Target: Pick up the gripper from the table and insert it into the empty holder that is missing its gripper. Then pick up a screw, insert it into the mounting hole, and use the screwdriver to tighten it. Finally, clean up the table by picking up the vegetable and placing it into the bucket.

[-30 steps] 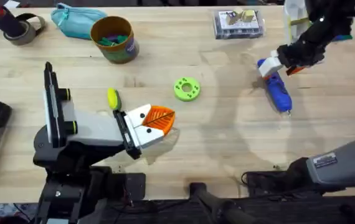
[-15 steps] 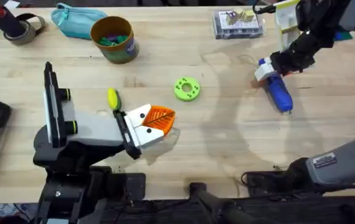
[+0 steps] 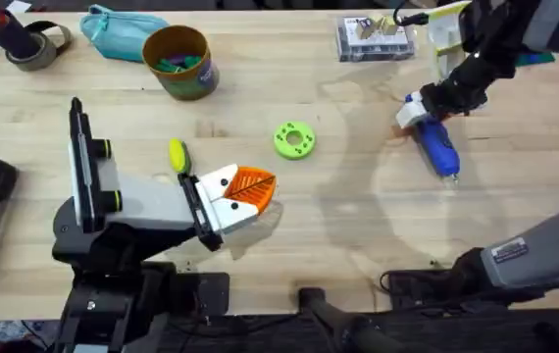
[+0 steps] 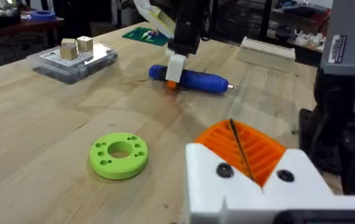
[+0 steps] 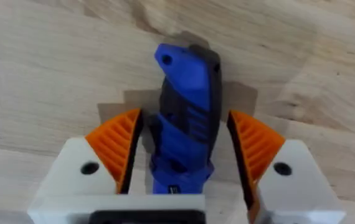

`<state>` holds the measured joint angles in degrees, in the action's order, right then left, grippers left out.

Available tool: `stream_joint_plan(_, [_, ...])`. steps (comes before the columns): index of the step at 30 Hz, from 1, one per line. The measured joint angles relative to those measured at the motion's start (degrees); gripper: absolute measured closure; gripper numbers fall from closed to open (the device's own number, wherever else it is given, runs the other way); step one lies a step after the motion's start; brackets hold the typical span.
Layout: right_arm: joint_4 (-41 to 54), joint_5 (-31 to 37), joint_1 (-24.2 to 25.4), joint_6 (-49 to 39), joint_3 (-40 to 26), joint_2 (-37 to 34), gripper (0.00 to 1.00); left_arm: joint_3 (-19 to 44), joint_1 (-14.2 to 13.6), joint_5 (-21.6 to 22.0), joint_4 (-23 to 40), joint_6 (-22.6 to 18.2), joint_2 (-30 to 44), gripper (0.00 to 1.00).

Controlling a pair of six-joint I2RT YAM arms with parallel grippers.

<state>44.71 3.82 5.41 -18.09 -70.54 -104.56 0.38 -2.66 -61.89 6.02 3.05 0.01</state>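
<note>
- Screwdriver [image 3: 435, 144] lies flat on the table [image 3: 358, 235] at about 2 o'clock from the table's middle, with its thin tip toward 5 o'clock.
- Nearest the bases, the left gripper [image 3: 245, 196] is held up above the table at about 8 o'clock. Its orange pads look pressed together, with only a thin dark line between them in the left wrist view, and it holds nothing.
- Vegetable [image 3: 177, 155] lies just beside this gripper, at its 11 o'clock, not yet picked up.
- Green disc [image 3: 294, 139] sits near the middle, apart from all else.
- Right gripper [image 3: 415, 110] is at the rear end of the screwdriver. One second ago it was higher and more to 3 o'clock; since then it has come down over the blue body.
- Its pads [image 5: 116, 146] are spread, one on each side of the screwdriver, and they do not yet pinch it.
- I judge this means the grasp is almost ready: the next move is to close the fingers.
- Bucket [image 3: 177, 61] stands far at 11 o'clock, with coloured bits inside, waiting for the vegetable.
- Clear box [image 3: 376, 39] lies at the far edge, near 1 o'clock.
</note>
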Motion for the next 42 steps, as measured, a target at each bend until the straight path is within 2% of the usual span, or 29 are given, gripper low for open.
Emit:
stream_joint_plan(14, [-0.3,-0.2,0.0,0.0,0.0,-0.1,0.163,0.0,0.0,0.0,0.0,0.0,0.0,0.988])
stream_joint_plan(16, [-0.4,-0.2,0.0,-0.2,0.0,-0.1,0.19,0.0,0.0,0.0,0.0,0.0,0.0,0.988])
stream_joint_plan(18, [-0.4,-0.2,0.0,-0.3,0.0,-0.1,0.266,0.0,0.0,0.0,0.0,0.0,0.0,0.988])
stream_joint_plan(21, [-0.4,-0.2,0.0,-0.4,0.0,-0.1,0.437,0.0,0.0,0.0,0.0,0.0,0.0,0.988])
stream_joint_plan(22, [-0.4,-0.2,0.0,-0.6,0.0,-0.1,0.532,0.0,0.0,0.0,0.0,0.0,0.0,0.988])
stream_joint_plan(25, [-0.6,-0.2,0.0,-0.6,0.0,-0.1,0.903,0.0,0.0,0.0,0.0,0.0,0.0,0.988])
stream_joint_plan(26, [-0.5,-0.1,0.0,-0.4,0.0,-0.1,0.965,0.0,0.0,0.0,0.0,0.0,0.0,0.988])
stream_joint_plan(42, [0.5,-0.2,0.0,-0.2,0.0,0.1,0.975,0.0,0.0,0.0,0.0,0.0,0.0,0.988])
